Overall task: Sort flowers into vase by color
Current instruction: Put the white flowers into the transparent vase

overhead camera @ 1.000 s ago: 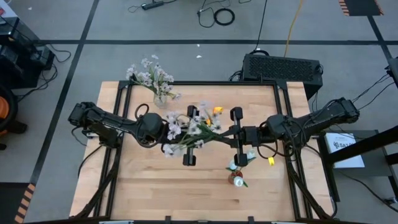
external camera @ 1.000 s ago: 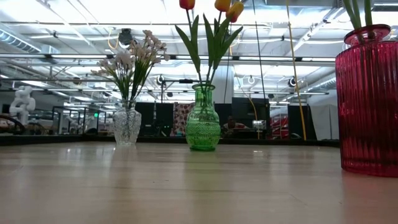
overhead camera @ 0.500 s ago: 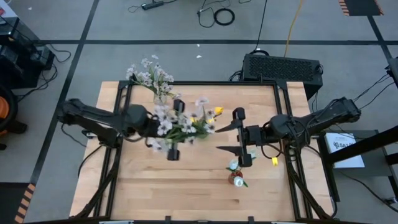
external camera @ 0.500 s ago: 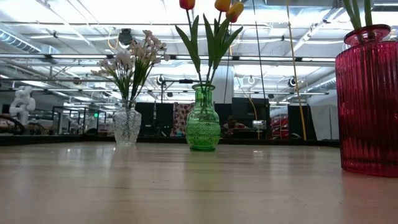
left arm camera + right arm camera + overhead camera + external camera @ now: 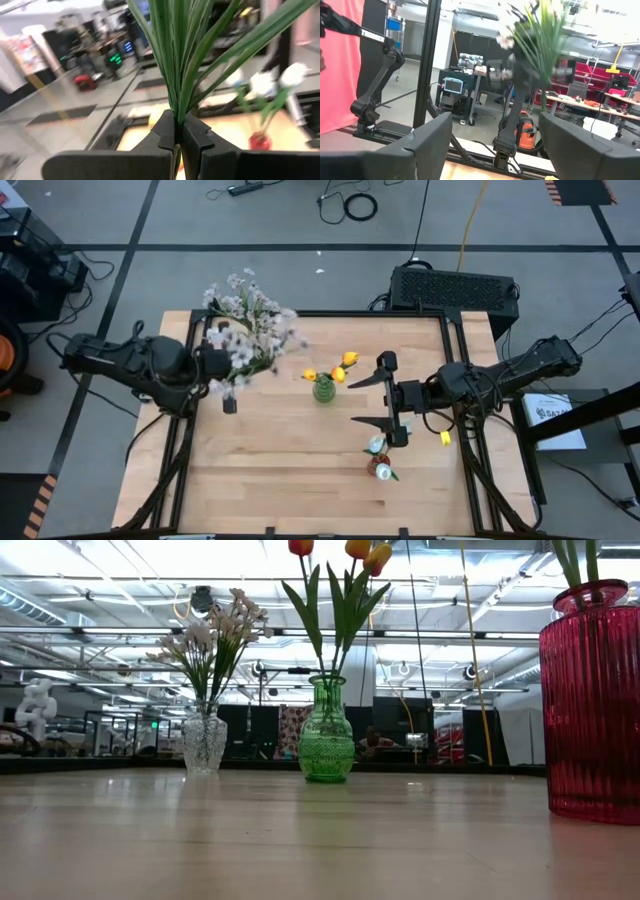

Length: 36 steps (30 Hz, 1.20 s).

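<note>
- The wooden desk (image 5: 300,480) was the biggest thing, and it carried three vases.
- The left arm reached in over the far left part of the desk. The left gripper (image 5: 176,131) was squeezed tight on the green stems of a bushy spray of tiny pale flowers (image 5: 245,345).
- That spray hung in the air just beside the clear vase (image 5: 204,740) at the far left of the desk. Some pale flowers (image 5: 210,635) like it already stood in that vase.
- The right arm waited over the right side of the desk. The right gripper (image 5: 372,392) was spread wide and held nothing.
- A red vase (image 5: 598,700) stood on the near right of the desk with white tulips (image 5: 378,446) in it.
- A green vase (image 5: 323,389) stood in the middle of the desk with orange-yellow tulips (image 5: 344,362) in it.
- I saw no loose flowers lying on the desk.
- So the job looked almost done. I think the spray in the left gripper was the last one, and it needed to go down into the clear vase.
</note>
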Available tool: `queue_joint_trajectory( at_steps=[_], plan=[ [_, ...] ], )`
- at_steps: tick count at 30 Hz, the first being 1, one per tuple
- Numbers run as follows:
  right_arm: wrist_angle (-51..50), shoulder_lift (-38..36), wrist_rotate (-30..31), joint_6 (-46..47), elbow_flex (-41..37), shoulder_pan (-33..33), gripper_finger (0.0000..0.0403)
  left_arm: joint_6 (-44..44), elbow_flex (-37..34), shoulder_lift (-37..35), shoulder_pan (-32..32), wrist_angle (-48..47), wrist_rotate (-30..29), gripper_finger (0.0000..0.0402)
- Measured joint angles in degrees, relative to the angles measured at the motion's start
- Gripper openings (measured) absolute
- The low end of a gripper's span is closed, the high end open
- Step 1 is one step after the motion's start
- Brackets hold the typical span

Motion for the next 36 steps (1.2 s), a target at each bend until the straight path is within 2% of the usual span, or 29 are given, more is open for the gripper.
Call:
queue_joint_trajectory(
  at_steps=[2, 8, 14, 17, 20, 24, 29, 32, 36],
  plan=[
    [0.3, 0.0, 0.0, -0.2, 0.0, 0.0, 0.0285, -0.5, -4.1, -2.2, 0.5, 1.3, -2.6, 0.0009],
    [1.3, 0.0, 0.6, -3.4, 0.0, 0.0, 0.0277, 0.8, -17.0, -8.8, 4.1, 9.4, -5.6, 0.0009],
    [1.3, 0.0, 9.6, -8.9, 0.0, 0.0, 0.0276, 1.3, -30.3, -19.8, 7.0, 22.8, -8.0, 0.0008],
    [2.6, 0.0, 11.5, -11.4, 0.0, 0.0, 0.0276, 4.9, -37.0, -24.6, 8.7, 32.3, -8.0, 0.0008],
    [4.5, 0.0, 12.0, -12.4, 0.0, 0.0, 0.0276, 8.7, -40.9, -28.4, 10.2, 35.2, -8.1, 0.0008],
    [5.5, 0.0, 12.0, -13.3, 0.0, 0.0, 0.0276, 11.6, -42.3, -30.3, 12.0, 30.2, -8.4, 0.0008],
    [5.6, 0.0, 12.0, -14.3, 0.0, -0.2, 0.0276, 13.8, -44.4, -30.2, 14.2, 30.1, -8.3, 0.0008],
    [5.6, 0.0, 12.0, -14.3, 0.0, -0.2, 0.0276, 14.1, -47.9, -30.1, 16.3, 34.6, -8.5, 0.0008],
    [5.5, 0.0, 12.0, -14.4, 0.0, -0.2, 0.0276, 13.8, -54.6, -30.2, 19.2, 48.8, -8.1, 0.0008]
  ],
)
